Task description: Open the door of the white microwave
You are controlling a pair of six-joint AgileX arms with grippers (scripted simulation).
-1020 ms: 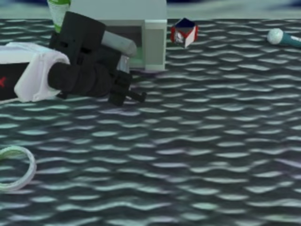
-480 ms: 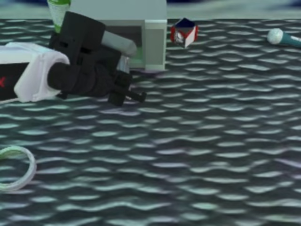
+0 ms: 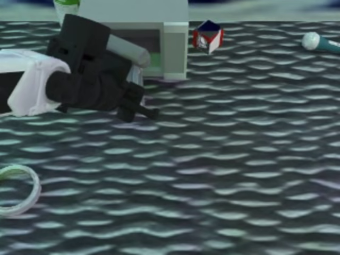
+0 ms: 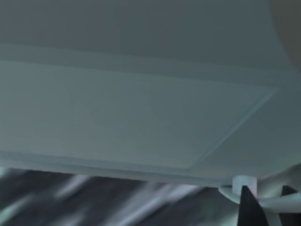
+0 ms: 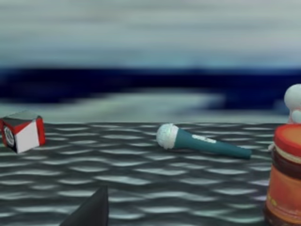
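The white microwave [image 3: 139, 10] stands at the table's far edge, left of centre. Its door [image 3: 129, 50] is swung partly outward, showing the greenish interior floor [image 3: 154, 58] beside the control strip [image 3: 175, 49]. My left gripper [image 3: 139, 106] is just in front of the door. In the left wrist view the door [image 4: 131, 113] fills the frame, and the left gripper [image 4: 268, 203] is shut on the pale handle [image 4: 244, 183] at its edge. My right gripper [image 5: 94, 212] is out of the top view, parked low over the table at the right.
A red, white and blue cube [image 3: 208, 36] sits right of the microwave, and a teal microphone [image 3: 320, 42] lies at the far right. A green-white bottle [image 3: 66, 9] stands left of the microwave. A pale ring [image 3: 21, 188] lies front left. An orange container [image 5: 284, 181] stands near the right arm.
My left arm and gripper have shifted a little to the left and toward the table's front, and the door has swung slightly further out with them.
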